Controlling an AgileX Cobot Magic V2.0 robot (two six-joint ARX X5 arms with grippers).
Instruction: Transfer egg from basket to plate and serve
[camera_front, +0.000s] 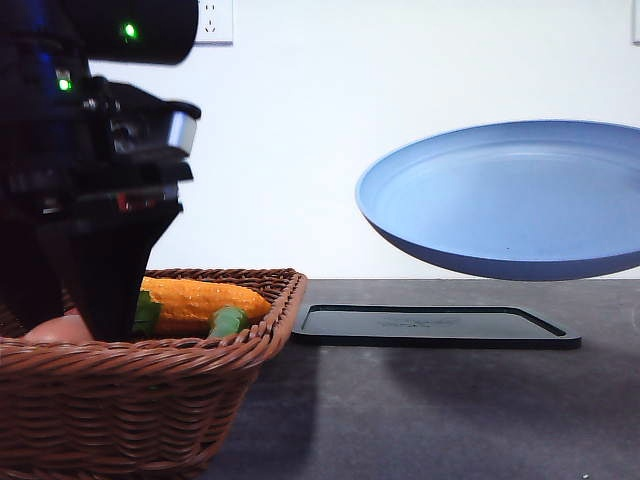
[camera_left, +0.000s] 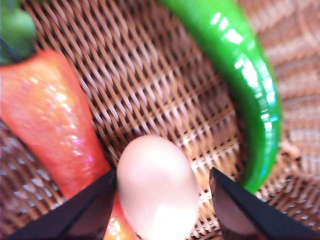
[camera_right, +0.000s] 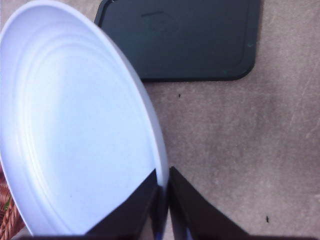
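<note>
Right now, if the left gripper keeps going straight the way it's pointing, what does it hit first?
Most likely the egg, which sits between the open fingers of the left gripper, with the woven floor of the basket right behind it; depth is hard to judge.

Egg (camera_left: 156, 187): one
Basket (camera_front: 150, 395): one
Plate (camera_front: 510, 200): one
Black tray (camera_front: 430, 326): one
Carrot (camera_left: 47, 120): one
Green pepper (camera_left: 245, 75): one
Corn (camera_front: 205, 299): one

The basket (camera_front: 150, 400) sits on the left. In it the egg (camera_left: 157, 187) lies between the carrot (camera_left: 47, 120) and the pepper (camera_left: 245, 75) (touching the carrot). The tray (camera_front: 435, 326) lies to its right, with the plate (camera_front: 510, 200) up above it.
</note>
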